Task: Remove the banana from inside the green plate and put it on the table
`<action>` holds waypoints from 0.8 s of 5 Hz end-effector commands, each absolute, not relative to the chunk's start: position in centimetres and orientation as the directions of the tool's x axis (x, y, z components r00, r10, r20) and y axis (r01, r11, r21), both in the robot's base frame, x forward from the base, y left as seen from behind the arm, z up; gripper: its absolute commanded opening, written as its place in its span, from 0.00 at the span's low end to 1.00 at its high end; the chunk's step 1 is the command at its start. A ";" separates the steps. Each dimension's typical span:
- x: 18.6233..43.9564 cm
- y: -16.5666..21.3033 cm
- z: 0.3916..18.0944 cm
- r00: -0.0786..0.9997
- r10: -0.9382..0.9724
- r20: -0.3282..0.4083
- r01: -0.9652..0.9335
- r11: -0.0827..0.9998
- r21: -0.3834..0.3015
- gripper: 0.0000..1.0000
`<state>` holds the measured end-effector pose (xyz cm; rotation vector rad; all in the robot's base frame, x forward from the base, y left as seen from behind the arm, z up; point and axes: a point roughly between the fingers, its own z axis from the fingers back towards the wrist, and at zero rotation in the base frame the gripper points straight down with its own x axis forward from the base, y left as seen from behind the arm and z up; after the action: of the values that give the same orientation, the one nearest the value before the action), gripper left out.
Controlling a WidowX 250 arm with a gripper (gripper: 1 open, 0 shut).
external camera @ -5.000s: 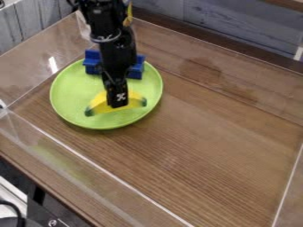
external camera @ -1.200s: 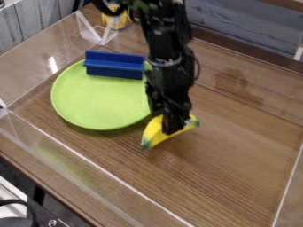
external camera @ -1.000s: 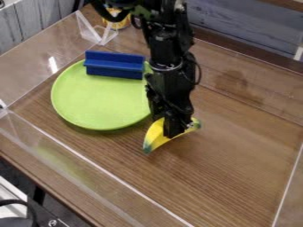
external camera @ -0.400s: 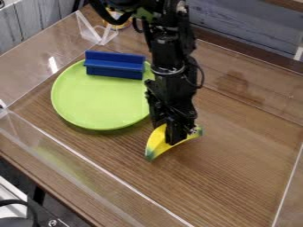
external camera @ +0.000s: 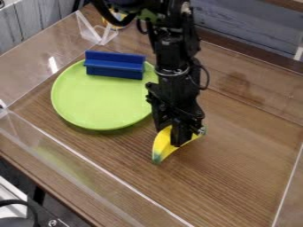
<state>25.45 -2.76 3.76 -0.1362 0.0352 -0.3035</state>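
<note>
The small curved yellow toy banana (external camera: pixel 167 146) is out of the plate, down at the wood-grain brown table (external camera: pixel 231 152), on the right side of the plate as the camera sees it. One dark greenish tip points toward the front. The black robot gripper (external camera: pixel 182 133) comes down from the top and has the banana between its fingers, so it is grasping the banana. The fingers hide part of it. I can't tell if the banana's whole underside touches the wood.

The big round lime-green plate (external camera: pixel 99 99) has nothing yellow in it. It sits near the banana, and the two are apart. The long blue block (external camera: pixel 115 64) is at the back edge of the plate. See-through plastic walls (external camera: pixel 42 58) go along the side of the table. A yellow thing (external camera: pixel 115 18) is far at the back, partly hidden.
</note>
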 end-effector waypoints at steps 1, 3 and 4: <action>26.5 -1.8 5.6 0.956 -0.290 0.043 0.293 0.948 -0.127 1.00; 26.3 0.0 4.5 0.956 -0.293 0.036 0.295 0.947 -0.131 1.00; 25.9 0.5 3.5 0.953 -0.302 0.032 0.303 0.943 -0.134 0.00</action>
<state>25.60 0.28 2.89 -0.1422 0.0149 -0.3096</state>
